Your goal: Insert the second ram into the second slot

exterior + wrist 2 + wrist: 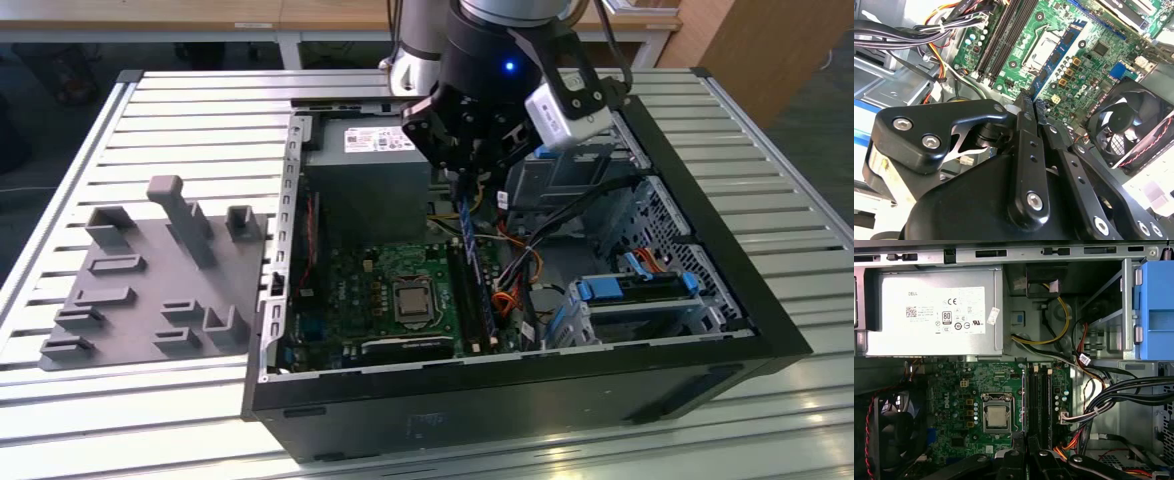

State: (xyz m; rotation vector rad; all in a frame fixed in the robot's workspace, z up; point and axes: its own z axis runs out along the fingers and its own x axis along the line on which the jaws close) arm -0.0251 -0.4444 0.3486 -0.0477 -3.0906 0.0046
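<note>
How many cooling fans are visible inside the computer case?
1. A black fan sits beside the edge of the motherboard in the second wrist view. More may be hidden, for example inside the power supply.

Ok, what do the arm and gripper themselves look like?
The arm is glossy black at the wrist, with a small blue light; a pale grey camera box sits on its side. The gripper is black, with jointed link fingers that have silver screw heads and small holes along the finger bars.

End effector (462,186) holds the second ram (466,226) above the motherboard (380,295).
</note>
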